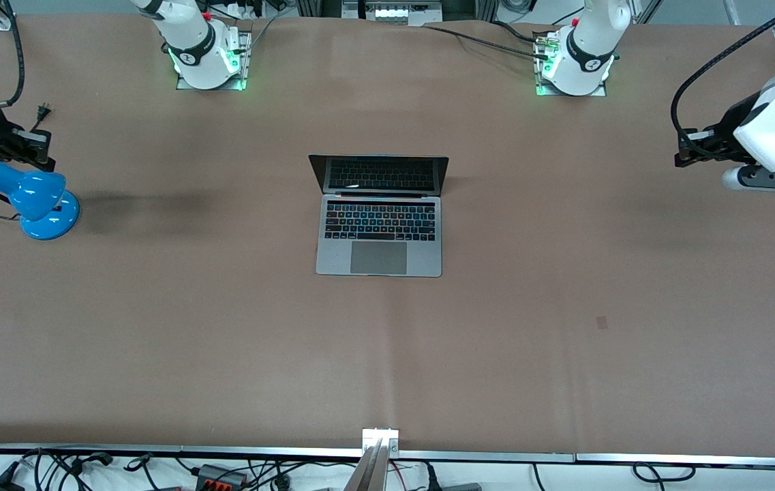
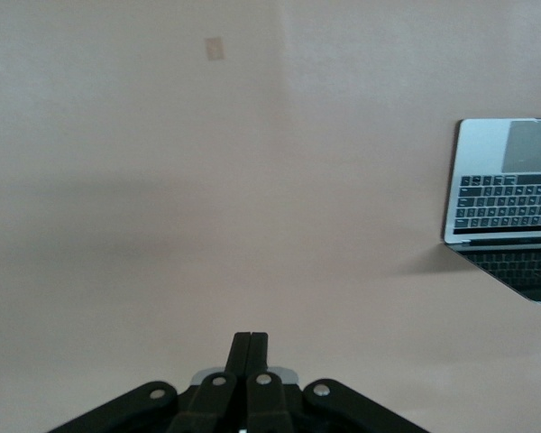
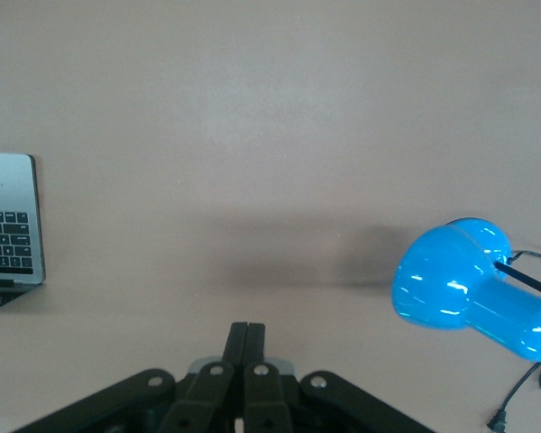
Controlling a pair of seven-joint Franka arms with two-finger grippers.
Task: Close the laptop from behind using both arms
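The grey laptop (image 1: 379,235) stands open in the middle of the table, with its dark screen upright and its keyboard toward the front camera. My left gripper (image 1: 681,158) hangs over the table at the left arm's end, well apart from the laptop, with its fingers (image 2: 251,347) shut and empty. My right gripper (image 1: 45,155) hangs over the right arm's end, above bare table between the laptop and the blue lamp, also shut (image 3: 247,338) and empty. An edge of the laptop shows in the left wrist view (image 2: 509,194) and in the right wrist view (image 3: 7,216).
A blue desk lamp (image 1: 43,201) sits on the table to one side of my right gripper and shows in the right wrist view (image 3: 460,289), its black cord and plug (image 1: 43,109) beside it. A small brown patch (image 1: 602,322) marks the table cover.
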